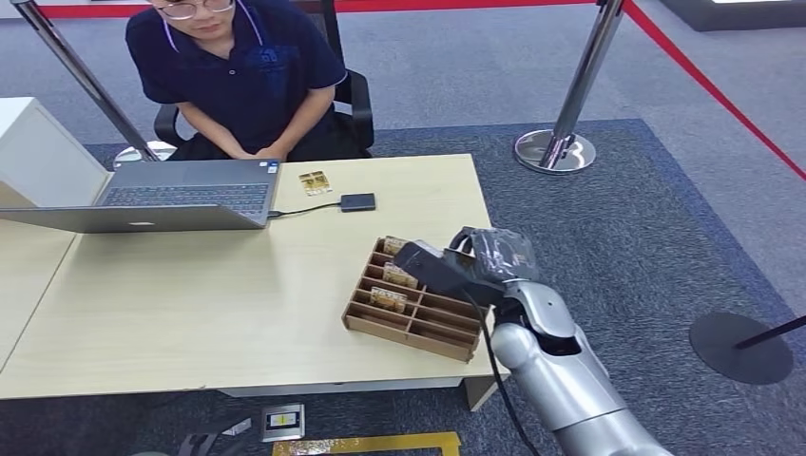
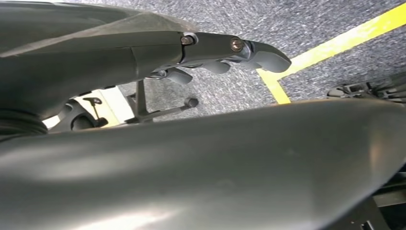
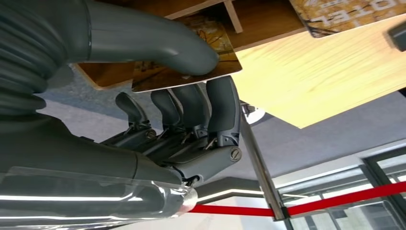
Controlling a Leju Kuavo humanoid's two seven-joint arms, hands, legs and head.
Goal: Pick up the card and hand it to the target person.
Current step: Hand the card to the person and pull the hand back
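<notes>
My right hand [image 1: 447,266] hangs over the wooden card tray [image 1: 418,328] at the near corner of the table [image 1: 209,294], and in the right wrist view its thumb [image 3: 191,57] and fingers [image 3: 220,105] are pinched on a patterned card [image 3: 210,67], thumb on one face and fingers on the other. The card sits right at the tray's slots, so I judge the grasp made but the lift barely begun. More cards [image 1: 390,297] stand in the slots just beside my fingers. The person [image 1: 238,76] I take to be the target sits well beyond my hand, across the table behind a laptop [image 1: 181,195], hands folded, not reaching. Carrying the card over and passing it remain. My left hand [image 2: 230,52] hangs near the carpet, holding nothing, fingers loosely apart.
</notes>
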